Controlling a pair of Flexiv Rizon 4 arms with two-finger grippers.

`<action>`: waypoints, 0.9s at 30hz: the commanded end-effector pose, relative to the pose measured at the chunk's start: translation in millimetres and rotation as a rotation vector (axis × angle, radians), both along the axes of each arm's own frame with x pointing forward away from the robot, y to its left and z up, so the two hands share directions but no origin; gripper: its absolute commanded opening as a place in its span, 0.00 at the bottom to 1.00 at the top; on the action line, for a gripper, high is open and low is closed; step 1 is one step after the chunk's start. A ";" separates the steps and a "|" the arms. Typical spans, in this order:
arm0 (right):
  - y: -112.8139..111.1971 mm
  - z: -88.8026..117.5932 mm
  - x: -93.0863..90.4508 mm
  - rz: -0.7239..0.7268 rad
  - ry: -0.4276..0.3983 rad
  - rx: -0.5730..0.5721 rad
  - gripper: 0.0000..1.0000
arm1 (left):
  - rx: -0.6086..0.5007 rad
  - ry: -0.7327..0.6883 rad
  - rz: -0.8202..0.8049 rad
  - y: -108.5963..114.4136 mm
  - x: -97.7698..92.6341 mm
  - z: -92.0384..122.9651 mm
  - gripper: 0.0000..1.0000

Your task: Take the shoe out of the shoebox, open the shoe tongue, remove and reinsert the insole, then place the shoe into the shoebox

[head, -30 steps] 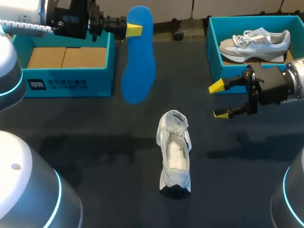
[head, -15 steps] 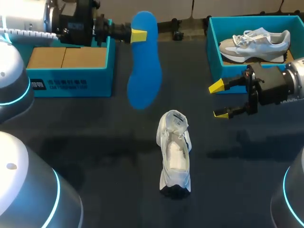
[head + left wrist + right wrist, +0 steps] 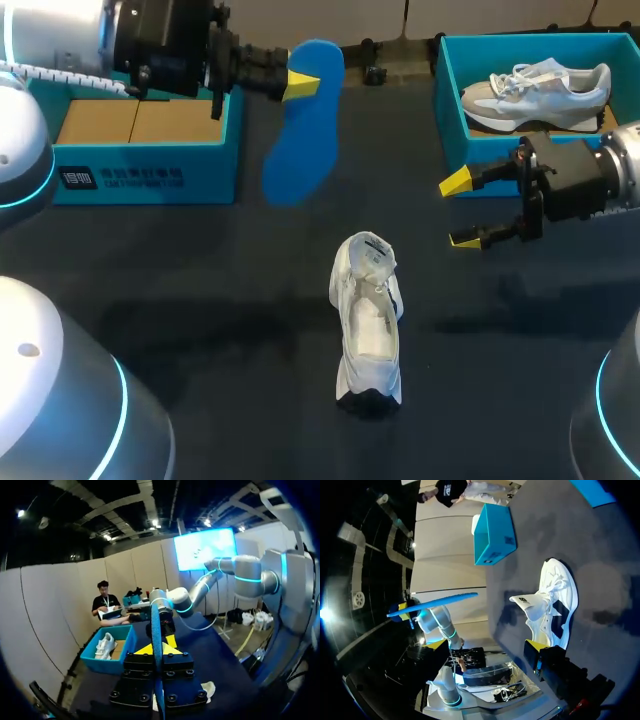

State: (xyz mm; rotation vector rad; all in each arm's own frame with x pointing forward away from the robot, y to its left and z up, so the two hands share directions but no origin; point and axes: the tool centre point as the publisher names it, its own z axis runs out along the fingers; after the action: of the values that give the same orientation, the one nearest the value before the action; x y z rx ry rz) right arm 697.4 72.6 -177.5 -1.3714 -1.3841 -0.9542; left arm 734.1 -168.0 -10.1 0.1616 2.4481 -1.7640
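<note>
Blue insole (image 3: 303, 130), clamped in the left gripper (image 3: 302, 84), has been carried rightward and tilted above the table (image 3: 200, 300) since a second ago. Below it, the shoe (image 3: 368, 330) is left upright mid-table, tongue (image 3: 368, 252) opened. The right gripper (image 3: 462, 210) is held spread and empty. Removal is judged done; reinsertion remains.

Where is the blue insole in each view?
Head view: insole in the air, clamped in the left tool, between the left box and the white shoe.
Left wrist view: edge-on, a thin blue strip between this tool's fingers.
Right wrist view: long blue strip in the air, past the shoe.
Shared landmark: the white shoe on the table, and.
</note>
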 end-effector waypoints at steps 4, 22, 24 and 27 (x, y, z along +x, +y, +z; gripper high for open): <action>0.9 0.0 -0.5 -0.002 0.000 -0.002 1.00 | 0.040 -0.711 -0.231 2.5 -8.9 -2.5 0.00; 0.9 0.0 -0.5 -0.002 0.000 -0.002 1.00 | 0.038 -0.858 -0.319 6.2 -24.4 -7.3 0.00; 0.9 0.0 -0.5 -0.002 0.000 -0.002 1.00 | 0.038 -0.858 -0.319 6.2 -24.4 -7.3 0.00; 0.9 0.0 -0.5 -0.002 0.000 -0.002 1.00 | 0.051 -0.878 -0.314 4.9 -25.7 -10.9 0.00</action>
State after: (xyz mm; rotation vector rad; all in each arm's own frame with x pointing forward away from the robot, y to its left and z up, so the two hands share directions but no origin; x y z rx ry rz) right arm 697.4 72.6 -177.5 -1.3715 -1.3841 -0.9542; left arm 708.8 -162.6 -16.2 1.0912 1.8799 -1.3146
